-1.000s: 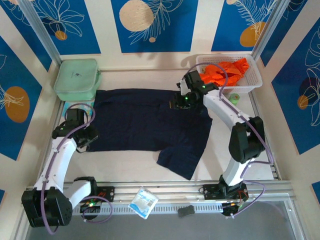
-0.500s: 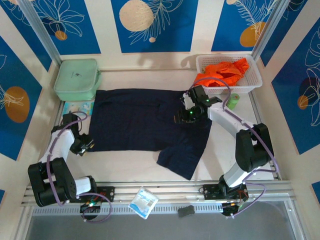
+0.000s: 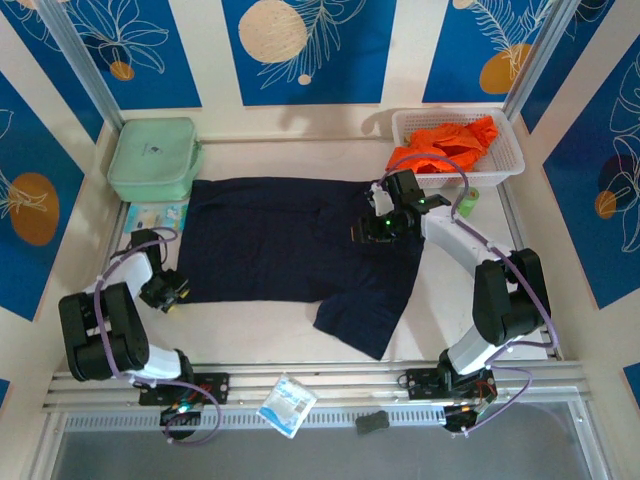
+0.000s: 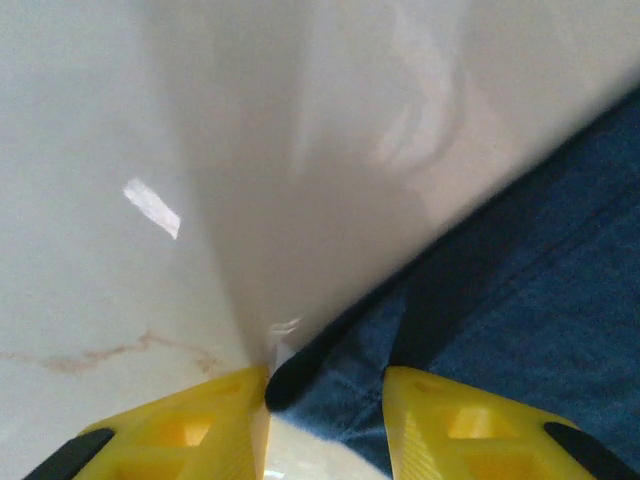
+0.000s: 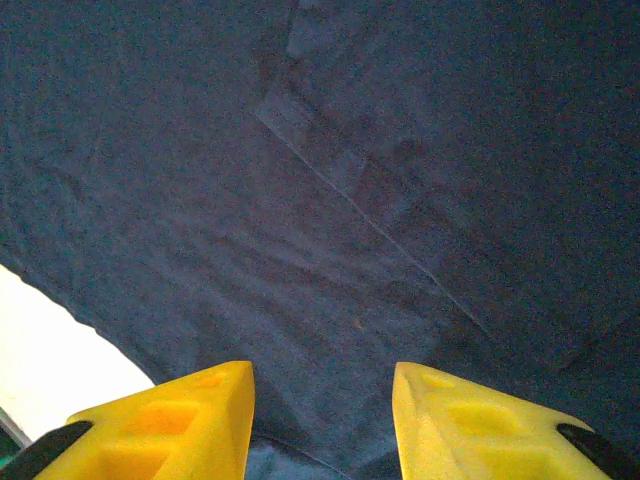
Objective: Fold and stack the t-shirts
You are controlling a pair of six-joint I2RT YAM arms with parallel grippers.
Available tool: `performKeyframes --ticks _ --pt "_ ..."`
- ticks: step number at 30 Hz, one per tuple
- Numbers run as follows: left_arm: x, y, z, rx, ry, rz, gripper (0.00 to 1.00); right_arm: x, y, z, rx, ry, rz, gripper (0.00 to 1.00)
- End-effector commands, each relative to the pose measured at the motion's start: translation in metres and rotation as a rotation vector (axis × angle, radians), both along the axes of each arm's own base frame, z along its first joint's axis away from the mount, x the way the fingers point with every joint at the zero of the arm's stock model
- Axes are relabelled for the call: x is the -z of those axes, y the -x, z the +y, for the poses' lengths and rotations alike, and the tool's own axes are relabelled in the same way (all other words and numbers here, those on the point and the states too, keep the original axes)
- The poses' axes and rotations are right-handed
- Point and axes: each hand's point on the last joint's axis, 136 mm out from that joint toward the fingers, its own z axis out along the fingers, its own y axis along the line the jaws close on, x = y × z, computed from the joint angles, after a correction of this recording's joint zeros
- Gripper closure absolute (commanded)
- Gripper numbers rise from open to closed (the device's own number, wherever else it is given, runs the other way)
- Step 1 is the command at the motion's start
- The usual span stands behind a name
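Dark navy cloth t-shirt lies spread flat. Left gripper, jaws parted, straddles its near-left hem corner, probably to pinch it for a fold. Right gripper, also spread, sits low over the shirt's right part. Bright orange cloth t-shirt lies in the white plastic basket beyond its far-right corner.

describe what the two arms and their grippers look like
Both the left arm and right arm have white links between bulky black joints, with purple cables looping alongside and a green light at the right wrist. The left gripper and right gripper each carry two yellow wedge-shaped fingers with black outer corners.
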Motion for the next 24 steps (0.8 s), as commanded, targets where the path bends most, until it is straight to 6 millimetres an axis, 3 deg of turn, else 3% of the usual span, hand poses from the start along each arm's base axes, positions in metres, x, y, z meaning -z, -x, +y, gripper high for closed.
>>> performKeyframes --ticks 1,5,9,13,18,21,24 --pt "0.006 -0.015 0.012 0.012 -0.03 -0.008 0.66 -0.005 0.005 0.004 -0.03 -0.033 -0.004 0.6" --pt "0.016 -0.031 0.012 0.045 -0.004 0.003 0.83 -0.016 0.009 0.005 -0.054 -0.037 -0.039 0.6" --pt "0.018 -0.042 0.011 0.064 0.012 -0.025 1.0 -0.048 0.02 0.007 -0.099 -0.023 -0.17 0.59" --pt "0.014 -0.051 0.006 0.08 0.034 -0.074 1.0 -0.098 0.036 0.01 -0.134 -0.012 -0.394 0.58" --pt "0.001 -0.055 -0.001 0.125 0.044 -0.122 1.0 -0.154 0.065 0.011 -0.216 0.003 -0.618 0.46" --pt "-0.009 -0.054 -0.004 0.137 0.032 -0.145 1.0 -0.169 0.08 0.01 -0.274 0.03 -0.635 0.42" --pt "-0.018 -0.052 -0.007 0.151 0.022 -0.174 1.0 -0.149 0.111 0.018 -0.519 0.076 -0.601 0.49"
